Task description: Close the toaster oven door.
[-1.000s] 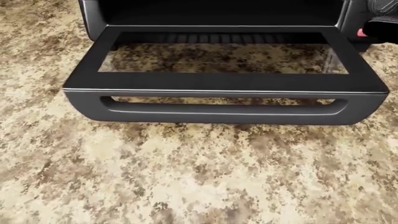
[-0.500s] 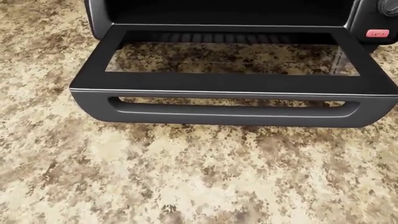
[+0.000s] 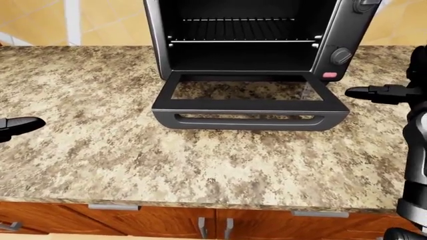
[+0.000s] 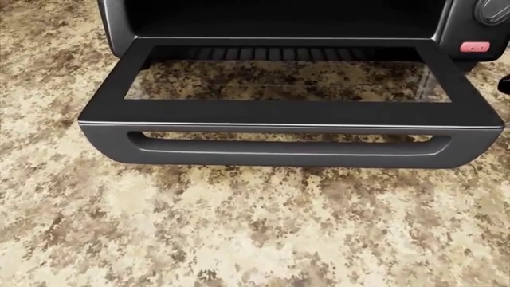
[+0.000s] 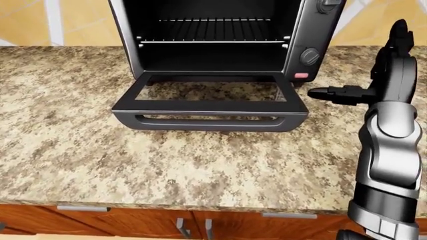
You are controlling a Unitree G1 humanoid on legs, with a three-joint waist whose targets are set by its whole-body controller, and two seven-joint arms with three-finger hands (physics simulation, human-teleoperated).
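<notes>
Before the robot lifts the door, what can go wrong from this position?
1. The door lies fully open and flat, and the right hand stands beside its right corner, not under the handle. A push from there may shove the toaster oven along the counter.
2. That hand is also near the pink button and may hit it.

Right hand [image 5: 337, 93]: your forearm stands upright at the right-eye view's right edge, dark fingers [image 5: 320, 92] pointing left, straight, holding nothing. Left hand [image 3: 16, 126]: only a dark tip shows at the left-eye view's left edge; grip unreadable.
</notes>
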